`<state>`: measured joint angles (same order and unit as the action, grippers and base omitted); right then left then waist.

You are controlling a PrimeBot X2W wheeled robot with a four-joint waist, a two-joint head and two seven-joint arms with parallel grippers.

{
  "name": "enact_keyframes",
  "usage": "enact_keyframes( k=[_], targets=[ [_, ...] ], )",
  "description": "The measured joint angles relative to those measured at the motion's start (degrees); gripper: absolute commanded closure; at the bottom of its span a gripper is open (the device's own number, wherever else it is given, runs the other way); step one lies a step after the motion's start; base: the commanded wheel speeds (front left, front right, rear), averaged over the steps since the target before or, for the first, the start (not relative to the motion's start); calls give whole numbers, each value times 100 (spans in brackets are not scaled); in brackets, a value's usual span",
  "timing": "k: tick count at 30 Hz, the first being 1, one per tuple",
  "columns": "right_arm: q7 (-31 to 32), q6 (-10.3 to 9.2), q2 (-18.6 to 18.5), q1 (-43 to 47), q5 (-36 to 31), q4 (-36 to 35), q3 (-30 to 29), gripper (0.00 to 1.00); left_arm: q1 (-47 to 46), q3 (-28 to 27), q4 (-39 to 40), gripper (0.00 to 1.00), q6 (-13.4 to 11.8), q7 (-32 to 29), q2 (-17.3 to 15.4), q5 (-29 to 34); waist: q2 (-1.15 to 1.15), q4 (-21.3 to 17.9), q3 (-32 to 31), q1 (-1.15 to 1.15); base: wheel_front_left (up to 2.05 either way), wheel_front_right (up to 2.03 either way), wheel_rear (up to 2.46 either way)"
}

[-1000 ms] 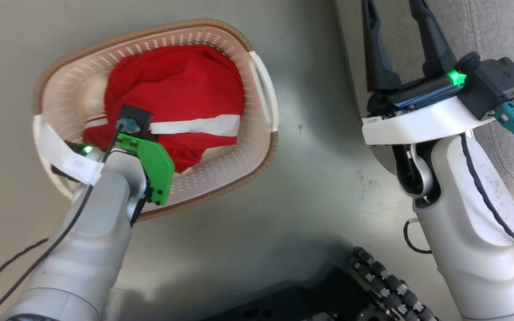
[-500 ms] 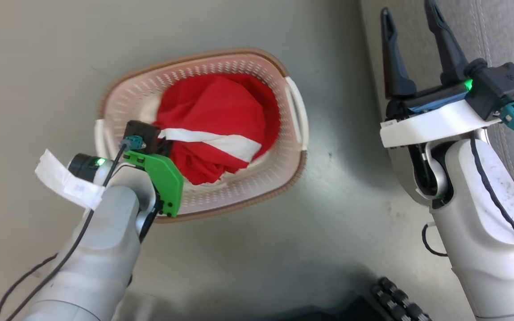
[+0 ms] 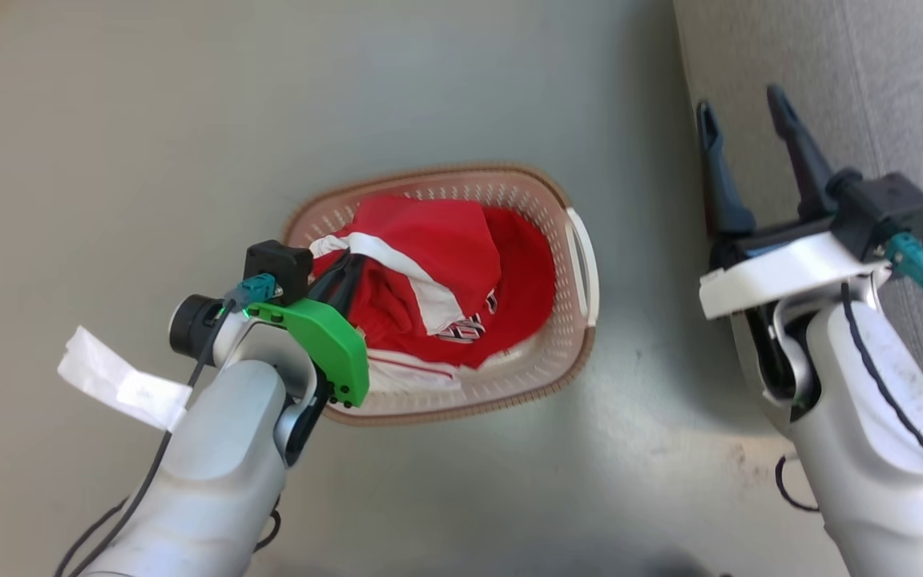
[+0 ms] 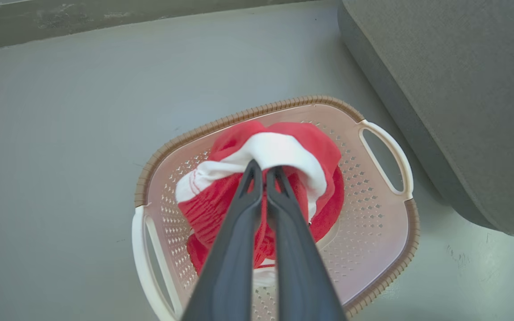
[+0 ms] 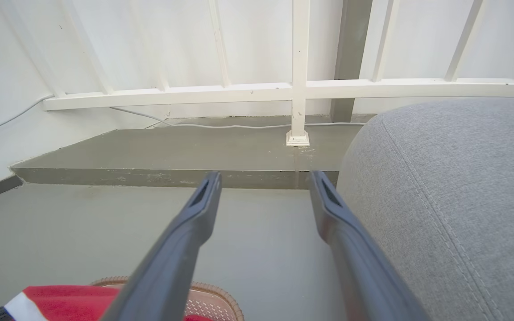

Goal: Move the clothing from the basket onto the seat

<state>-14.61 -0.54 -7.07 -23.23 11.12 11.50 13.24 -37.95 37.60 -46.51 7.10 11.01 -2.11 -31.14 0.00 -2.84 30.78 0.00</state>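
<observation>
First, clothing [image 3: 437,264]: red sports garments with white stripes and trim, bunched inside the basket; one fold with a broad white band was pulled up above the heap.
lettering [image 3: 469,324]: black-and-white characters on a red fold near the basket's middle, too crumpled to read.
left gripper [image 4: 263,169]: two long dark fingers pressed together, pinching the white band of the raised fold, tips over the basket's middle.
basket [image 3: 461,405]: small cream perforated plastic tub with a brown woven-look rim, standing on the floor just beside the seat's edge.
handle [image 4: 388,147]: white loop on the basket's side nearest the seat; a second one showed on the opposite side.
green plate [image 3: 325,340]: bright green plastic piece on the left wrist, overlapping the basket's near rim in the head view.
tape tag [image 3: 121,385]: white strip hanging off the left forearm; no writing legible on it.
right gripper [image 5: 264,176]: dark fingers spread wide apart, holding nothing, hanging beside the seat's rounded corner, well apart from the basket.
seat [image 5: 453,178]: large grey fabric-upholstered cushion with stitched seams, no clothing on the part in view.
floor [image 3: 269,96]: smooth grey-green surface.
railing [image 5: 299,84]: white painted bars past a raised step.
</observation>
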Motion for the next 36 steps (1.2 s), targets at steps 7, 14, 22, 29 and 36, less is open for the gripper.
enact_keyframes(
  k=[7, 14, 22, 29, 36],
  targets=[
    [1, 20, 73, 425, 69, 254, 20, 0, 250, 42, 538, 100, 2, 268, 0, -375, 0, 199, -660, 0, 0, 0, 0],
    [1, 64, 170, 855, 181, 422, 107, 0, 378, 101, 1040, 100, 2, 321, -1, -375, 0, 307, -1230, 0, 0, 0, 0],
    [1, 121, 176, 1174, 198, 555, 198, 0, 427, 34, 1768, 100, 2, 323, -1, -271, 0, 355, -1805, 0, 0, 0, 0],
    [1, 164, 187, 1461, 244, 639, 241, 0, 585, -243, 2562, 100, 1, 324, -1, -182, 0, 368, -2241, 0, 0, 0, 0],
    [1, 200, 212, 1684, 256, 661, 344, 0, 912, -265, 3150, 100, -63, 341, -38, 65, 0, 366, -2605, 0, 0, 0, 0]
  ],
)
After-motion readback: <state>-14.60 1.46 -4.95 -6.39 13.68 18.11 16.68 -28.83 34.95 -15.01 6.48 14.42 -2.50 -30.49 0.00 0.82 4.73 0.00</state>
